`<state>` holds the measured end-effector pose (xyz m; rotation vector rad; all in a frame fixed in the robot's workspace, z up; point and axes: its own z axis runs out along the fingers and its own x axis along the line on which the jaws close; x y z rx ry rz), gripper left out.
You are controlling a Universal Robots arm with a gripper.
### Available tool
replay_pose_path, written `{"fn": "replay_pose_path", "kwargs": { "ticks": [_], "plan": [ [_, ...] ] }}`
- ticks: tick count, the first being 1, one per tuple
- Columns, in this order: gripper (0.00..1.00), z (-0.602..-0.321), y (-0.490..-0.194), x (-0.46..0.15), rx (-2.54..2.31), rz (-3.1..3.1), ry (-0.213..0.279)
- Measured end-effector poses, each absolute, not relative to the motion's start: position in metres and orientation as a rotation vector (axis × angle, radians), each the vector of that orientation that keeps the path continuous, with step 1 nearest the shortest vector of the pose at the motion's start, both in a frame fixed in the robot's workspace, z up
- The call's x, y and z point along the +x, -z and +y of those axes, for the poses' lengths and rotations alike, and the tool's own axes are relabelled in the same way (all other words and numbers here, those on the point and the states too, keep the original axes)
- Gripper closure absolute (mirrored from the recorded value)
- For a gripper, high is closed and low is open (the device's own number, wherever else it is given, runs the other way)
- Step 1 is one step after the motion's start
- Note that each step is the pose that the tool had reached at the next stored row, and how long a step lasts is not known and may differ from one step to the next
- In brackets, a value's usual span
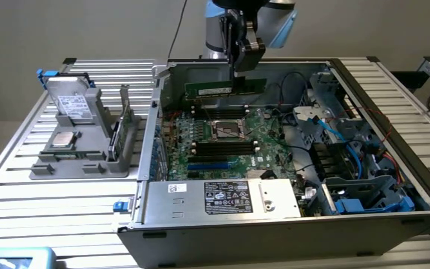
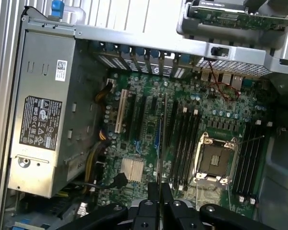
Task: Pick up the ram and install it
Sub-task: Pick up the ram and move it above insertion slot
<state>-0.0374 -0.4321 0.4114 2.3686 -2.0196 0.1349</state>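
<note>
The ram [image 1: 219,88] is a narrow green stick held level and on its long edge above the motherboard [image 1: 223,140] of the open computer case. My gripper [image 1: 242,84] comes down from above and is shut on the ram a little to the exterior view's right of its middle. In the wrist view the ram [image 2: 161,139] shows edge-on as a thin line running out from between my fingertips [image 2: 158,190], over the board beside the black memory slots [image 2: 185,143]. The ram hangs clear of the board.
The processor socket [image 1: 228,130] sits mid-board with black memory slots [image 1: 223,148] on either side. A power supply [image 1: 223,197] fills the case front, and blue cables and drive cages [image 1: 349,168] crowd the exterior view's right. A grey parts holder [image 1: 80,151] stands outside the case on the left.
</note>
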Motion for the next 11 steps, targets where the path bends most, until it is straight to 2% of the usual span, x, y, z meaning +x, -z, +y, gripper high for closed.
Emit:
{"fn": "replay_pose_path", "kwargs": {
  "ticks": [11],
  "plan": [
    [0.86,-0.423,-0.409,-0.025,2.359,-2.034,-0.14]
  ]
}}
